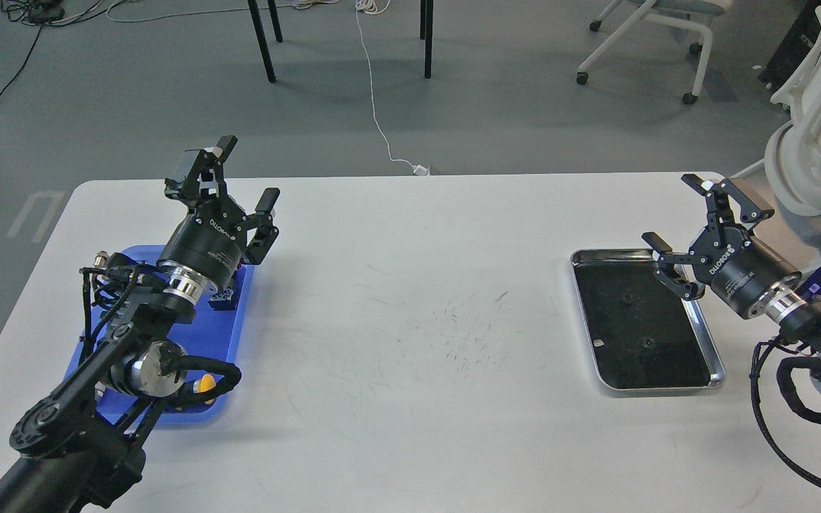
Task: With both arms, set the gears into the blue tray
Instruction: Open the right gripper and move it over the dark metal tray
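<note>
Two tiny black gears lie on the black liner of the steel tray (715, 367): one gear (623, 301) toward the far side, the other gear (646, 343) nearer me. My right gripper (675, 216) hovers open over the steel tray's far right corner, holding nothing. The blue tray (229, 335) lies at the table's left, largely covered by my left arm. My left gripper (245, 169) is open and empty, raised beyond the blue tray's far edge.
Push-button switches sit in the blue tray, a blue one (223, 298) and a yellow-capped one (203, 385) showing past my arm. A small white reflection shows on the steel tray's liner. Chairs and cables occupy the floor beyond the table.
</note>
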Robot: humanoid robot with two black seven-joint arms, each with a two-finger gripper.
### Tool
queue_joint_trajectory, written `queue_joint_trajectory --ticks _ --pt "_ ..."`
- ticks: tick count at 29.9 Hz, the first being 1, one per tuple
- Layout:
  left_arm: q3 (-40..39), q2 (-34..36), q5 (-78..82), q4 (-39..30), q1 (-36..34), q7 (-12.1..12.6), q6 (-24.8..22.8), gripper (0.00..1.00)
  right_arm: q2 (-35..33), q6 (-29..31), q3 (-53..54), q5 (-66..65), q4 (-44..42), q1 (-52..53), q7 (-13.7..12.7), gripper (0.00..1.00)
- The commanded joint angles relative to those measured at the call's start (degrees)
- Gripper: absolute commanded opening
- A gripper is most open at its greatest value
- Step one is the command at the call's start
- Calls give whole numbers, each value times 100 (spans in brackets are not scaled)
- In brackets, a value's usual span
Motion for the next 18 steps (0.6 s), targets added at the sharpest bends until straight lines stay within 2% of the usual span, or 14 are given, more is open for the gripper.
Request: queue_joint_trajectory --ticks 1,10,12,15,18 --pt "-3 24 9 -66 102 -64 -29 98 -179 22 0 -1055 131 122 0 99" --pt "15 -11 97 -180 137 -169 -91 98 -1480 48 -359 -4965 712 1228 0 99" --pt "15 6 97 -180 137 -169 -152 98 -1550 127 -841 -5704 694 1816 0 99" --pt "15 24 97 -189 129 -169 -196 98 -1551 206 -2156 -6627 607 3010 0 99" --pt "15 32 97 -198 129 -169 -196 98 -1175 198 -3660 -7103 318 4214 0 99"
